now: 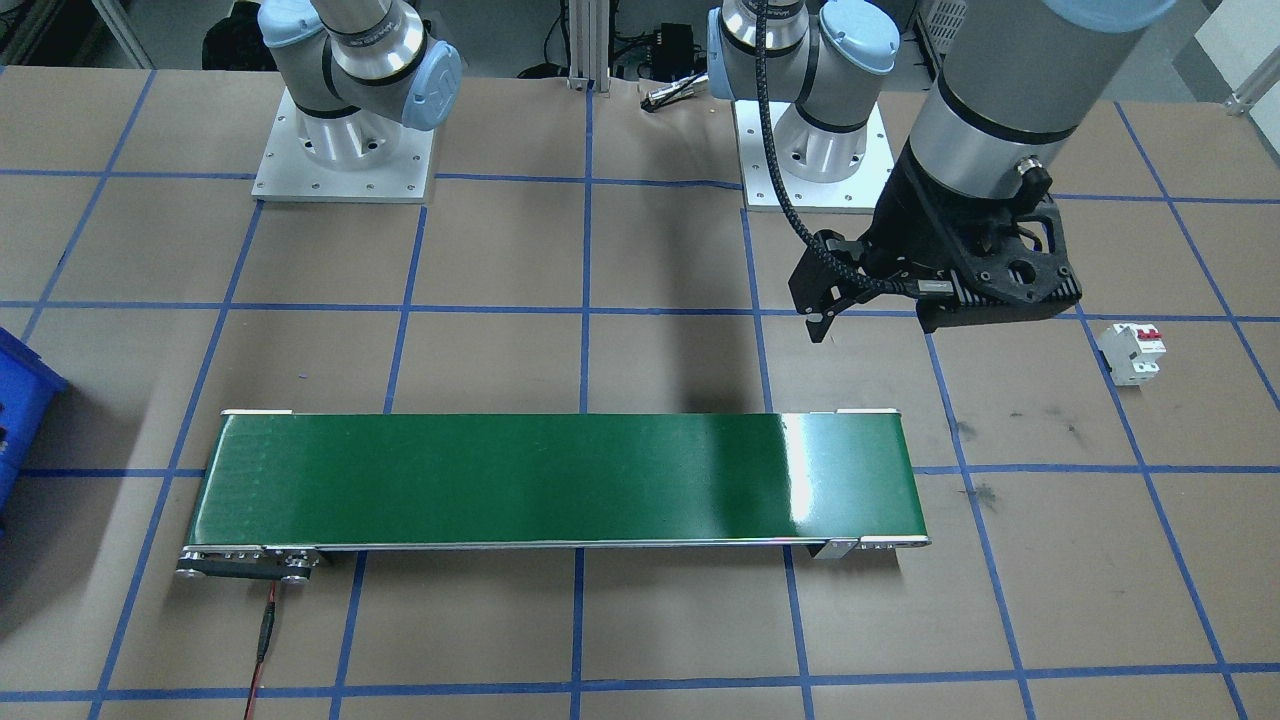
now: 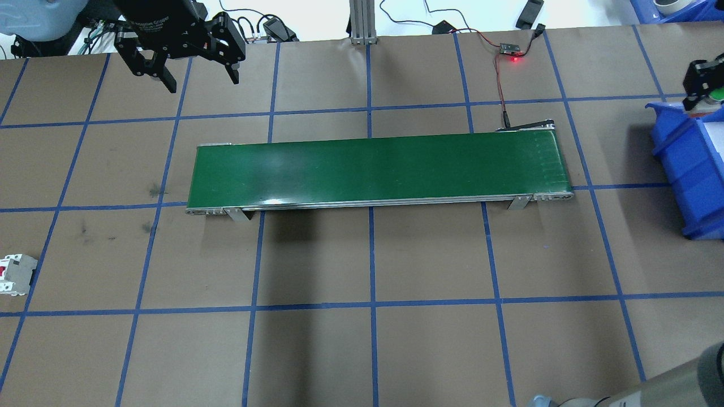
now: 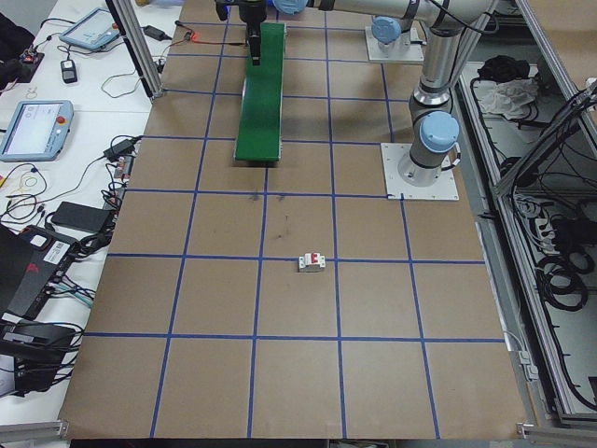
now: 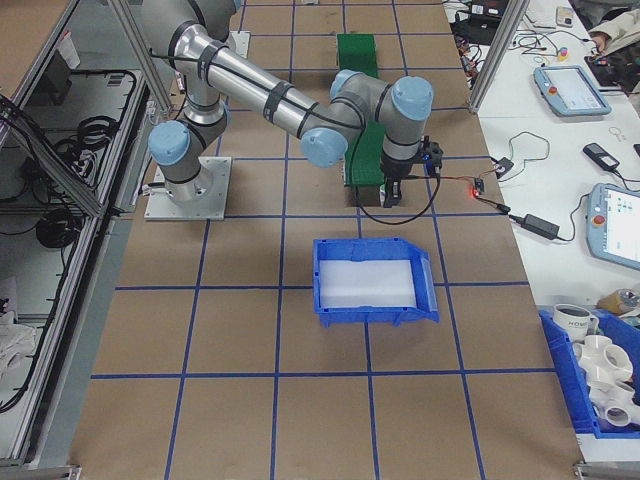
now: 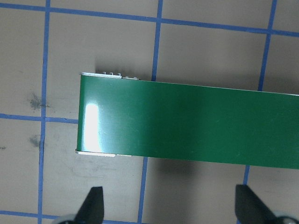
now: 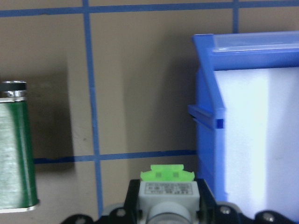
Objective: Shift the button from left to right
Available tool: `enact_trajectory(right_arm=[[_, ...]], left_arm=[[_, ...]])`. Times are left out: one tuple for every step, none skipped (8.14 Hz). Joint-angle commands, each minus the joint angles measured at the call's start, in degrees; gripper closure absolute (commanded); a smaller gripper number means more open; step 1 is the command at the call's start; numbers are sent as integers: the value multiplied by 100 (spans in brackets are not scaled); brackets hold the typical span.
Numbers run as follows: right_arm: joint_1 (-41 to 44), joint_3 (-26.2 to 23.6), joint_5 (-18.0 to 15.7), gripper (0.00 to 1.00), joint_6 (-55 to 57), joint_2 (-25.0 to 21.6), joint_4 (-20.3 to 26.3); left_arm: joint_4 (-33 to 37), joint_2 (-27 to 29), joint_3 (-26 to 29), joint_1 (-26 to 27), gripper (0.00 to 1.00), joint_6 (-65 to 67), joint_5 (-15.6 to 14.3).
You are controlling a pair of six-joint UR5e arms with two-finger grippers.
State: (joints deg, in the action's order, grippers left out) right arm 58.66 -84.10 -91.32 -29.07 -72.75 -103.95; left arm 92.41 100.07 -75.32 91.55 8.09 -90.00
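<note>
Hanging above the bench (image 1: 640, 640) in the front view, left pincer (image 1: 875, 320) spread, empty, beyond the belt (image 1: 560, 480); breaker (image 1: 1133, 353) beside it. Overhead: right pincer (image 2: 701, 90) at the bin's (image 2: 679, 164) far edge, pinching the button (image 2: 717, 94). Right wrist view: button (image 6: 168, 186) held between belt end and bin.

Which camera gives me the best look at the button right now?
The right wrist-mounted view: the button fills the bottom centre, green part and grey base clear, gripped in the right pincer beside the blue bin. The overhead exterior view shows only a green speck at its right edge. The other views don't show it clearly.
</note>
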Motion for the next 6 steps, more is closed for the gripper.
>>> enact_trajectory(right_arm=[[-715, 61, -26, 100, -904, 241, -439], [-907, 60, -27, 100, -1142, 382, -634], [-1066, 60, -18, 100, -1423, 532, -853], [-1085, 60, -18, 100, -1478, 733, -960], [-1094, 52, -35, 100, -1609, 788, -961], [-1103, 17, -44, 100, -1723, 832, -961]], left_arm=[[-4, -5, 0, 3, 0, 0, 0], [-4, -5, 0, 3, 0, 0, 0], [-4, -5, 0, 3, 0, 9, 0], [-4, -5, 0, 3, 0, 0, 0], [-4, -5, 0, 3, 0, 9, 0], [-4, -5, 0, -5, 0, 0, 0]])
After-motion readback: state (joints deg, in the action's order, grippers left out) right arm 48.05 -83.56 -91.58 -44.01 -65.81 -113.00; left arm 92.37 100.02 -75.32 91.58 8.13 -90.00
